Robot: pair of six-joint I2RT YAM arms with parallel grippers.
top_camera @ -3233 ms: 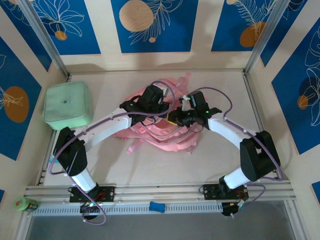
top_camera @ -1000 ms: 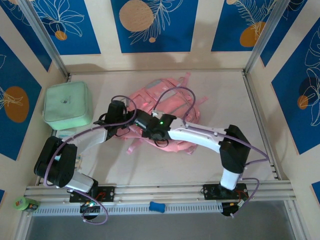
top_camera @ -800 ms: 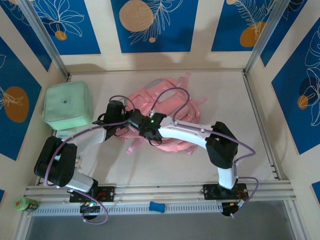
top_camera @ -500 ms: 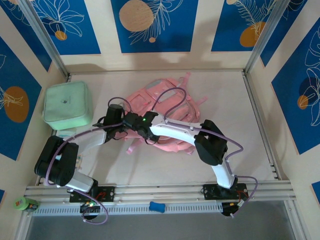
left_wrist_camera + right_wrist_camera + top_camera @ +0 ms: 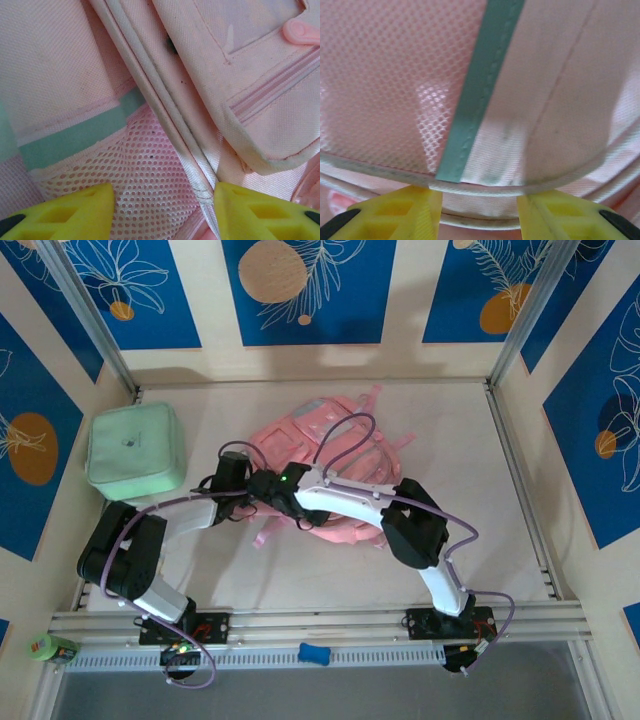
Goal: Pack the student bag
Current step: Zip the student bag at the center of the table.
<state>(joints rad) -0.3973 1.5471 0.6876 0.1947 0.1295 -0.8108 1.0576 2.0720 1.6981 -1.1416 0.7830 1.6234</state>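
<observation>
Right between each arm's 2 fingers (image 5: 260, 212), fabric of the student bag (image 5: 65, 65).

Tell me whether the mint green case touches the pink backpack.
Apart. The top external view shows bare table between the mint green case and the pink backpack.

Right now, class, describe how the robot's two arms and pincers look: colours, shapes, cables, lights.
The left arm and right arm match: white links between bulky black joint housings. Thin purple cables loop along both. A small green light glows near the right wrist. The left pincer and right pincer have bright yellow fingers with hollow triangular cut-outs.
</observation>
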